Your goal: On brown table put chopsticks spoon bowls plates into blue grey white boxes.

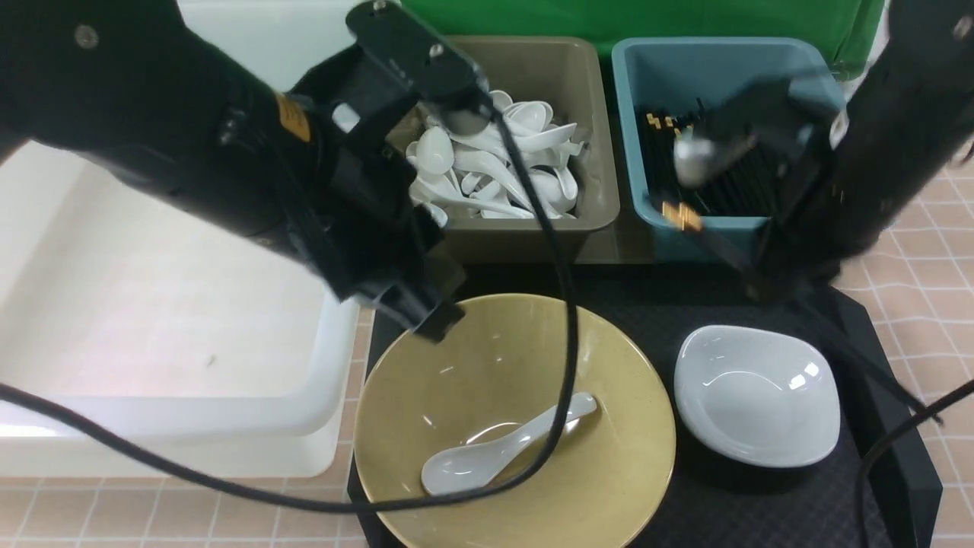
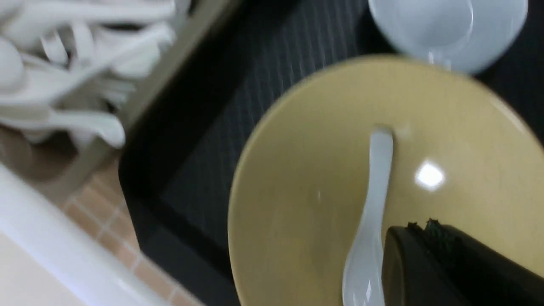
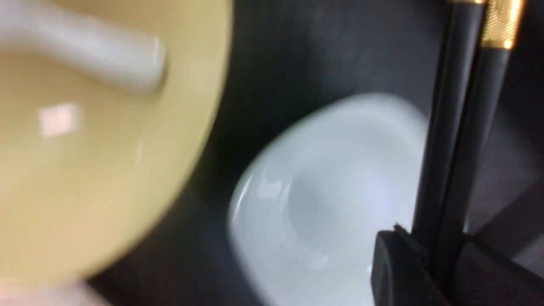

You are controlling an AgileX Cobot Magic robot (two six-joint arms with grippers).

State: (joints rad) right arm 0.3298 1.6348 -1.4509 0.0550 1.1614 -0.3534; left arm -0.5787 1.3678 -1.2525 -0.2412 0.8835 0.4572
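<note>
**Item: chopsticks**. We record them pinched side by side in the right end effector. They slant above the black tray, gold ends near the blue box, tips trailing past the white plate.

**Left end effector**: closed and empty, over the far rim of the yellow bowl, which holds the spoon.

**Hazards, in our judgement:** the thin sticks may swivel or slip in the pinch. If carried low, the gold ends may strike the blue box's near wall.

**Room:** the blue box is crowded with sticks, and the grey box sits just beside it. There is open tabletop to the right, while the left arm crowds the middle.
</note>
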